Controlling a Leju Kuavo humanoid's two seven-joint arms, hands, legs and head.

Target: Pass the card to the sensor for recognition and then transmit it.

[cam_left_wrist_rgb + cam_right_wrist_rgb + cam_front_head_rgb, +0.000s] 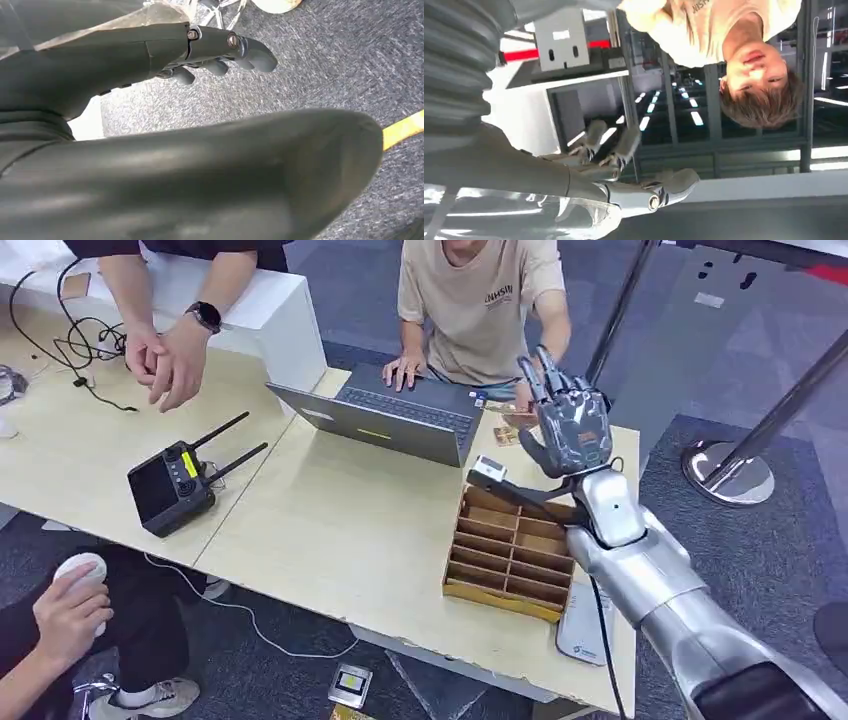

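Card-like brown pieces [507,433] lie on the table [330,530] between the laptop [390,420] and your right hand [570,430]. The hand partly hides them, so you cannot tell how many there are or which one is the card. That hand is raised above the table's far edge on a bent arm, fingers pointing up and spread, grasping nothing. Just below it a small white camera [488,471], mounted on your right wrist, sticks out over the corner of one wooden tray [510,550]. Your left hand [210,50] hangs over grey carpet [310,60], fingers loosely bent and empty. You have one laptop, one controller [170,485] with two antennas, and three people around the table. The one in beige [480,300] is nearest the card.
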